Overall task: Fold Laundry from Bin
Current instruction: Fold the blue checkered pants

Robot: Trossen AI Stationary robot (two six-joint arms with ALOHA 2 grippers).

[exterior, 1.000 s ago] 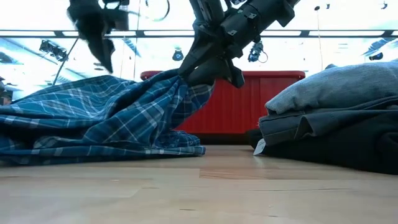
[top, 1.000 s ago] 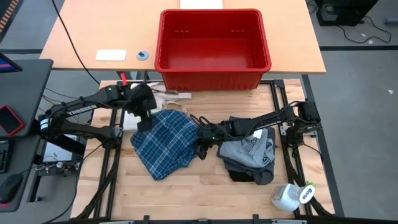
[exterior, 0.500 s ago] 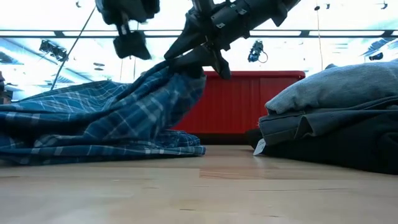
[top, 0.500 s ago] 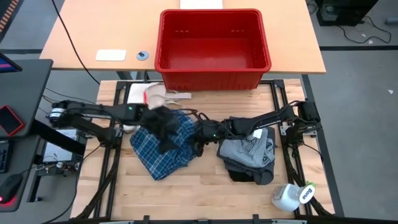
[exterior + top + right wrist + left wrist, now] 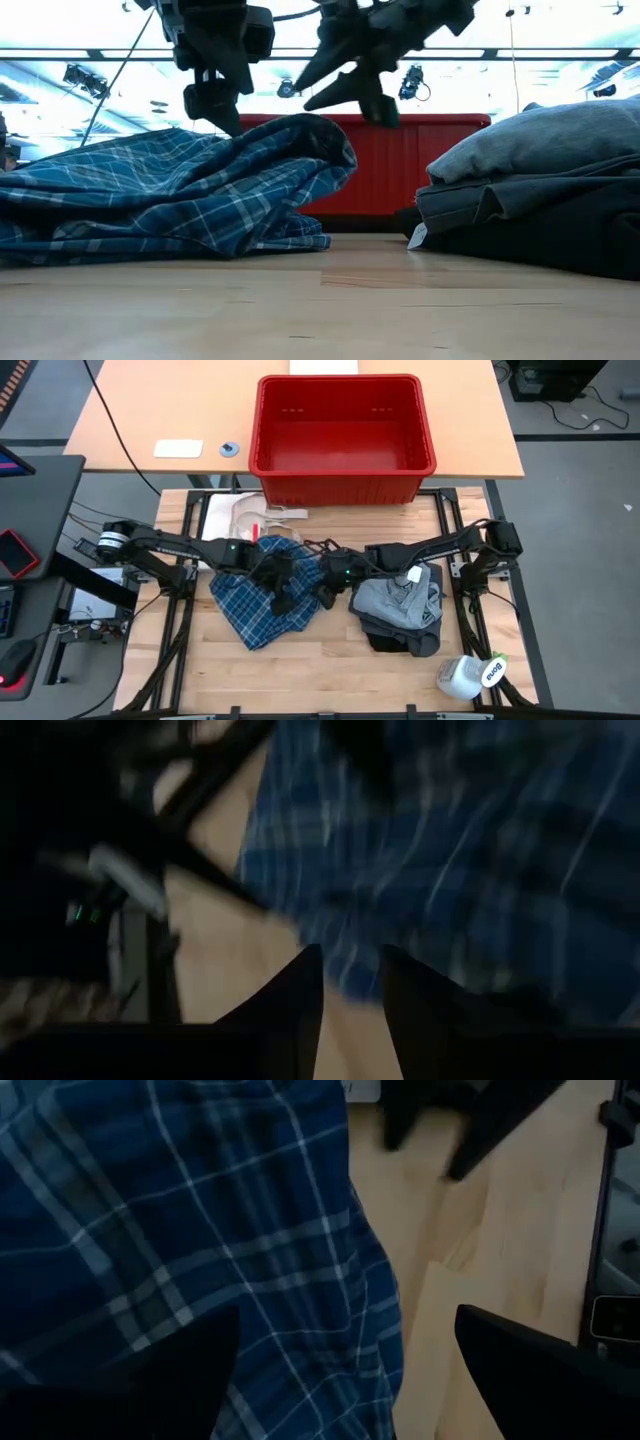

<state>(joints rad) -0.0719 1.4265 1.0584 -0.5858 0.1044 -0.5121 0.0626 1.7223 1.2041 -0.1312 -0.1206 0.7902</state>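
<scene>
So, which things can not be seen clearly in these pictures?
- Blue-and-white plaid shirt: high view, both dark arms cover its middle.
- Right gripper: right wrist view, dark and blurred.
- Folded grey garment stack: low view, cut by the edge.
- Bright red plastic bin: low view, inside hidden.

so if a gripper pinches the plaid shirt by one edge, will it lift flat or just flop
Probably flop: the plaid shirt lies in soft rumpled folds, so it would likely drape from the pinch. It looks thin, so probably light. Pushed, it would likely bunch rather than slide whole.
</scene>
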